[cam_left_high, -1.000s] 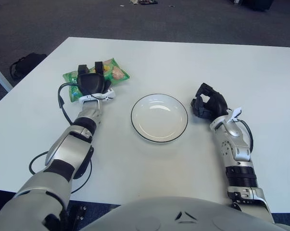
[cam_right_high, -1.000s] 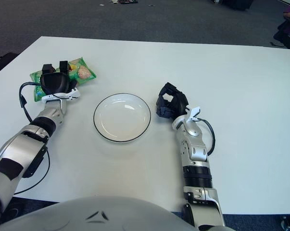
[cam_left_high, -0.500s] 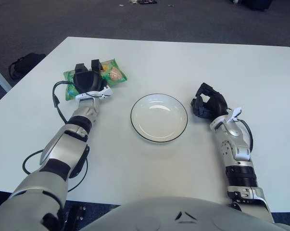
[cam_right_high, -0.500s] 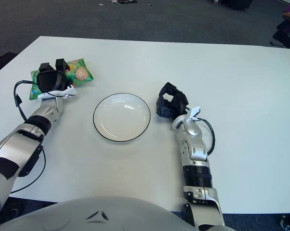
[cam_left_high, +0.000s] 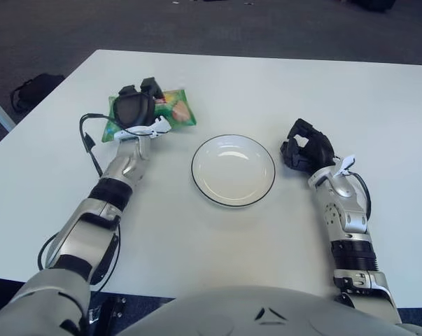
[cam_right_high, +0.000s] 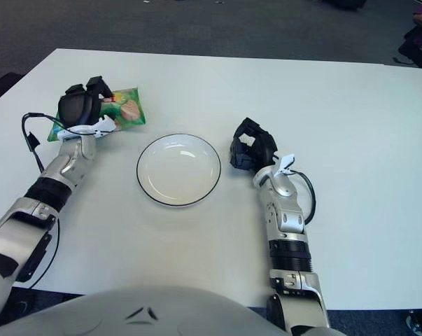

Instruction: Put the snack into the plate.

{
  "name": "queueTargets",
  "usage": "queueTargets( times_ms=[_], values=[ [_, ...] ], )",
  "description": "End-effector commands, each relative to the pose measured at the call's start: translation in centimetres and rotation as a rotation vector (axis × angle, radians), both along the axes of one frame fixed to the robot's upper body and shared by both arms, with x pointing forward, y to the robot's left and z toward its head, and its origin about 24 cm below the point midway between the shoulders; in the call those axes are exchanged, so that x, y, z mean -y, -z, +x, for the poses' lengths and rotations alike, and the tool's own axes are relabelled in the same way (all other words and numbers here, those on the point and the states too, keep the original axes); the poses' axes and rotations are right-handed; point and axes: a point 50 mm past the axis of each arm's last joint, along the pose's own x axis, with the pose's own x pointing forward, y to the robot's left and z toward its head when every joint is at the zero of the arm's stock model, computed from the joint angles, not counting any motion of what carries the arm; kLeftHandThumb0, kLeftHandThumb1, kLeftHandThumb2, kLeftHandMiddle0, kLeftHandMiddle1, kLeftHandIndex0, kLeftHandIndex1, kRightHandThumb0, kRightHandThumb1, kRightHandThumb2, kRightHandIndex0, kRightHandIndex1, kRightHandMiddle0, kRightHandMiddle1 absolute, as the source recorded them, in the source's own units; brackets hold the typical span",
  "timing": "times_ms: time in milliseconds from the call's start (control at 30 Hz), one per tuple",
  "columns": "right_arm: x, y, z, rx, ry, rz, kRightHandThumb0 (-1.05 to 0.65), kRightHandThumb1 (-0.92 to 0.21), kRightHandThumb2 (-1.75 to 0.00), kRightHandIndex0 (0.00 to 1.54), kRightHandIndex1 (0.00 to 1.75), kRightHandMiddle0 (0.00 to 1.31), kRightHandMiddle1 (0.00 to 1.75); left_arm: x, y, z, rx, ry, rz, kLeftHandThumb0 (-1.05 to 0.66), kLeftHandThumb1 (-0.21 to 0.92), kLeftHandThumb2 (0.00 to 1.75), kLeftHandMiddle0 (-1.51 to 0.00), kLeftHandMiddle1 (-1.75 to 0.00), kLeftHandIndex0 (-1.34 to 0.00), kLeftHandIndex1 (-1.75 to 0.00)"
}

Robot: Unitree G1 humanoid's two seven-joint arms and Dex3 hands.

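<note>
Left hand on the snack bag, plate waiting empty

In the upper left, the left hand [cam_left_high: 134,110] sits over the green snack bag [cam_left_high: 174,112] with fingers reaching over its far edge; a thin pinch could let the bag slip. The plate [cam_left_high: 233,170] at frame centre has bare table [cam_left_high: 217,84] between, no edge close. The right hand [cam_left_high: 305,145] is curled, empty, just right of the plate.
</note>
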Motion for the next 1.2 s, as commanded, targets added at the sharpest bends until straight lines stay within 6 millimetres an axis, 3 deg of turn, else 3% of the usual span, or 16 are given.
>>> queueTargets(
  times_ms=[0,367,767,1167],
  values=[
    [0.5,3.6,-1.5,-0.154,0.027,0.017,-0.49,-0.29,-1.35,1.25,1.75,0.63,1.75,1.2,-2.2,-1.1,0.084,0.107,-0.062,0.00,-0.12,1.75,-0.96,-1.59,-0.73,-1.75],
    [0.6,3.8,-1.3,-0.155,0.024,0.014,-0.50,-0.28,-1.36,1.25,1.75,0.64,1.75,4.0,-4.9,-3.1,0.271,0.351,-0.072,0.00,-0.08,1.75,-0.91,-1.70,-0.68,-1.75],
    [0.6,3.8,-1.4,-0.154,0.022,0.014,-0.49,-0.29,-1.35,1.25,1.75,0.63,1.75,6.6,-6.7,-5.2,0.352,0.506,-0.081,0.00,-0.06,1.75,-0.90,-1.73,-0.67,-1.75],
    [0.5,3.8,-1.4,-0.155,0.020,0.016,-0.49,-0.30,-1.33,1.25,1.75,0.62,1.75,8.6,-6.9,-6.9,0.342,0.634,0.009,0.00,-0.06,1.75,-0.89,-1.75,-0.67,-1.74]
  ],
)
